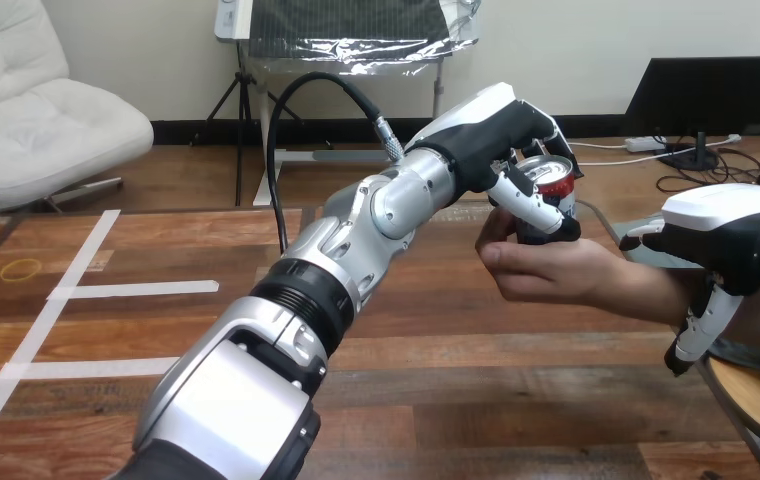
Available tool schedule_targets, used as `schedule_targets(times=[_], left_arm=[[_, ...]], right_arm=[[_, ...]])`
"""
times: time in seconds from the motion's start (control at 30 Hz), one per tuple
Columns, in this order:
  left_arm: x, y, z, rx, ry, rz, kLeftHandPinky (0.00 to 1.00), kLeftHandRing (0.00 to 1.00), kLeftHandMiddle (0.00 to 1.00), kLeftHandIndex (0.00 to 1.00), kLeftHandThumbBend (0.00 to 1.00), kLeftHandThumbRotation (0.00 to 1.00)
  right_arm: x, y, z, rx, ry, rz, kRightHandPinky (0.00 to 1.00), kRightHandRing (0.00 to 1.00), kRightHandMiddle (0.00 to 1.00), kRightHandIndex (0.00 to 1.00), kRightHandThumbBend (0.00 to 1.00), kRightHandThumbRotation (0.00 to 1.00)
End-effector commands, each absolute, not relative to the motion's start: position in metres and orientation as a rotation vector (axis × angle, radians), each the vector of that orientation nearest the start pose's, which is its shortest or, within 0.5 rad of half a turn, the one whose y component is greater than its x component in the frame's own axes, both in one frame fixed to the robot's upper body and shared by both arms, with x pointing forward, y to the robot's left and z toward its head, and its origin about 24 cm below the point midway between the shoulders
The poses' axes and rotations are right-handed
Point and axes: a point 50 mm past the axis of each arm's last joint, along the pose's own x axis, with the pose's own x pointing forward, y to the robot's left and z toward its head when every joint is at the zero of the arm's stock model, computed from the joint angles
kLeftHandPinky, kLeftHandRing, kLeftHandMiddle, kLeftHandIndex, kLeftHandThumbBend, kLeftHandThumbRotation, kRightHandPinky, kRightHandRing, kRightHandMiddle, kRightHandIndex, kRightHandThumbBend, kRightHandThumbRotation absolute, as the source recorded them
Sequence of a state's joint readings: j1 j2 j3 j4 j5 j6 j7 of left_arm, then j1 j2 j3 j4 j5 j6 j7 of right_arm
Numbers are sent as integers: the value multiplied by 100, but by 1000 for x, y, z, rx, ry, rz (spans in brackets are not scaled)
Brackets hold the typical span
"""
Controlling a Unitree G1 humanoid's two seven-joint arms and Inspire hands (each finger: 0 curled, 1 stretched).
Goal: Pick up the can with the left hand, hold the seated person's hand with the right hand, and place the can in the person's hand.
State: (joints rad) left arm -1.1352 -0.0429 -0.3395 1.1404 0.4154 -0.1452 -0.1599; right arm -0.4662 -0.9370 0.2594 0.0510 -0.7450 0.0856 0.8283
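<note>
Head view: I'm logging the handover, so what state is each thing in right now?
can: lifted off the table, in the left robot hand, touching the person's hand.
left robot hand: shut round the can.
person's hand: raised, fingers at the can's base.
right robot hand: over the person's wrist; grip unclear.

No legible text anywhere; print on can unreadable.

Can: red body, silver top, roughly upright, held aloft. Curled fingers of the left hand wrap its side. Its lower end meets the person's hand, whose fingertips touch it.
</note>
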Motion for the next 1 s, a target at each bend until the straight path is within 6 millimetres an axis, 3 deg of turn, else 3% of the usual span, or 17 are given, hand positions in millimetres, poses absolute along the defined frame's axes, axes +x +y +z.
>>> schedule_targets(times=[0.0,0.6,0.97], left_arm=[[393,-1,163,872,-226,-627,43,50,55,56,70,0],[394,3,163,894,-227,-638,52,58,61,60,70,1],[395,8,164,855,-217,-647,53,60,64,63,69,3]], right_arm=[[316,-251,194,-1720,325,428,92,98,99,95,79,21],[316,-251,194,-1720,325,424,90,99,100,96,80,21],[315,-252,198,-1713,316,403,95,100,100,97,80,22]])
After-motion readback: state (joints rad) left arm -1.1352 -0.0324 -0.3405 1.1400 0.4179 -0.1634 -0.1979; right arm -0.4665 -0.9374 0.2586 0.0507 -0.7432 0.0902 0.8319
